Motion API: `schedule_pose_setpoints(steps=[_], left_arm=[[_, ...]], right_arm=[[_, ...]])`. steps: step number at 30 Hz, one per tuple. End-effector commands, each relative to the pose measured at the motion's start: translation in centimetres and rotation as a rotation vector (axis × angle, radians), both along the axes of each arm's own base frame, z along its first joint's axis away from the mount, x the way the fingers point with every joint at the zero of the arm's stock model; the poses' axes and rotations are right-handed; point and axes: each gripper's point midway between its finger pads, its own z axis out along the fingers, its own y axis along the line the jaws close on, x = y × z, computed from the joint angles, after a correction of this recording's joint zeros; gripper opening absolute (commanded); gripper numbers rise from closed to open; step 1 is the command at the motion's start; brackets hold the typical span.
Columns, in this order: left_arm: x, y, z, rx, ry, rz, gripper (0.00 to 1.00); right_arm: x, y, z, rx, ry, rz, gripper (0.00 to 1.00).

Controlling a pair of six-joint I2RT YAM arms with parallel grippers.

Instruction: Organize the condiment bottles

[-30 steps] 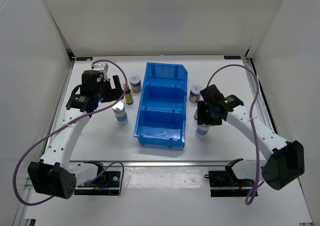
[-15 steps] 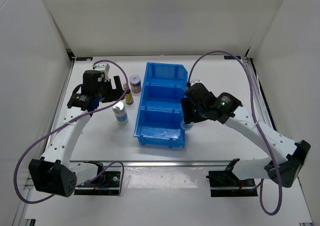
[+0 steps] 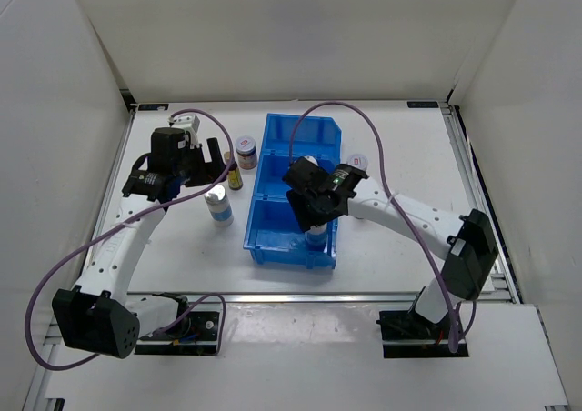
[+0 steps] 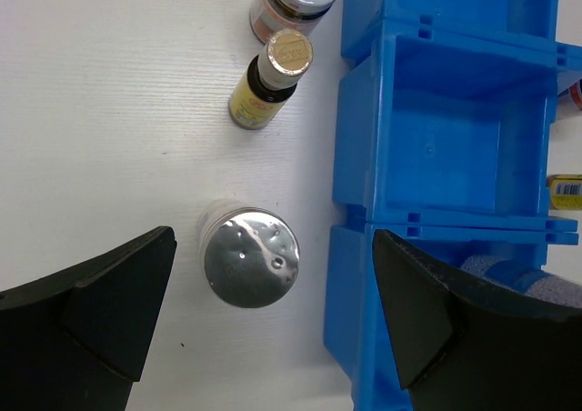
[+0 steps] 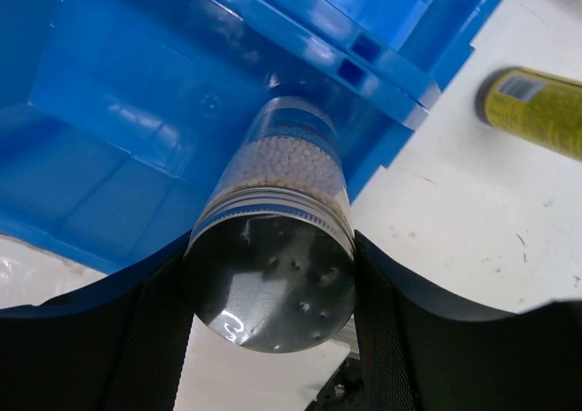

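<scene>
- Held: white bottle [image 5: 282,184], clamped at the cap end by right gripper [image 5: 273,288]. Axis upright, base down inside bin [image 5: 118,111], near compartment, right side by the divider [image 5: 364,61]. Floor contact: cannot tell.
- Left gripper [image 4: 273,243] spread wide over second white bottle [image 4: 250,270], which stands upright on table [image 4: 109,111] just left of bin.
- Next, likely: straight descent, then release.

The white table [image 3: 182,247] held a blue bin [image 3: 305,138] in the middle. Left of the bin stood a white bottle [image 3: 217,204], a slim dark bottle [image 3: 234,173] and a squat jar [image 3: 245,150]. Right of the bin were a second squat jar [image 3: 356,162] and a yellow-label bottle [image 5: 536,111].
</scene>
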Motion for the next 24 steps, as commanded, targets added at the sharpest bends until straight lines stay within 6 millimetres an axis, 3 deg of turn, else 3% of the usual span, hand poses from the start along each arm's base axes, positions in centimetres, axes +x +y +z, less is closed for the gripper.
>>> schedule_pose_setpoints(steps=[1, 3, 5, 8, 10, 13, 16, 20, 24], left_arm=[[0.1, -0.6, 0.2, -0.023, -0.01, -0.021, 1.0], [0.1, -0.6, 0.2, -0.023, -0.01, -0.021, 1.0], [0.1, -0.6, 0.2, -0.023, -0.01, -0.021, 1.0], [0.2, -0.6, -0.1, -0.021, -0.001, -0.021, 1.0], [-0.1, -0.7, -0.6, -0.017, 0.018, -0.016, 1.0], [-0.9, -1.1, -1.5, -0.047, 0.053, -0.017, 1.0], [-2.4, -1.2, -2.3, -0.052, 0.109, -0.011, 1.0], [-4.1, -0.3, -2.1, -0.023, 0.113, 0.012, 1.0], [-5.0, 0.4, -3.8, 0.011, 0.153, 0.026, 1.0]], right_arm=[[1.2, 2.6, 2.3, 0.119, -0.059, 0.017, 0.35], [1.1, 2.8, 1.8, 0.116, -0.042, 0.011, 0.42], [0.9, 2.8, 1.1, 0.104, -0.022, 0.015, 0.42], [0.6, 2.8, 0.4, 0.093, -0.002, 0.02, 0.54], [0.6, 2.8, 0.4, 0.093, -0.002, 0.02, 0.71], [0.6, 2.4, 1.0, 0.094, -0.014, 0.016, 0.81], [0.7, 1.8, 2.5, 0.103, -0.048, 0.005, 0.99], [0.8, 0.7, 5.1, 0.14, -0.12, 0.005, 0.99], [0.4, -0.3, 5.1, 0.137, -0.129, 0.0, 0.99]])
